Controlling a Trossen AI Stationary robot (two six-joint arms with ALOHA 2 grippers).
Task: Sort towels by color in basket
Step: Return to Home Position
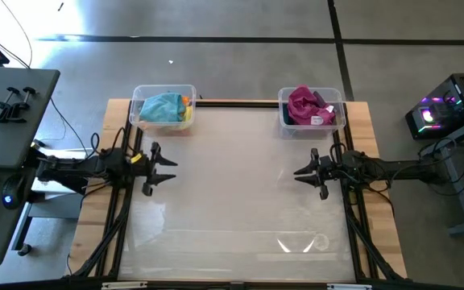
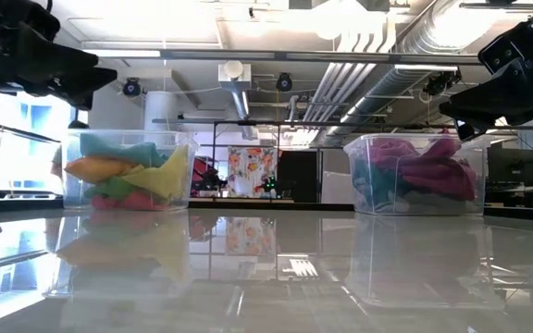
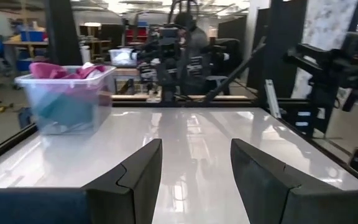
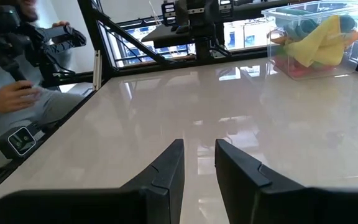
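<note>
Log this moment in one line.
left gripper open, empty | right gripper open, empty | towels in left bin and right bin

No writing, number or brand can be read in any view. A small white tag (image 1: 319, 120) lies on the magenta cloth (image 1: 300, 103) in the right-hand clear plastic bin (image 1: 281, 101), too small to make out. A square mark on a small grey box (image 4: 20, 142) beside the glossy white table (image 4: 229, 124) is just as illegible.
</note>
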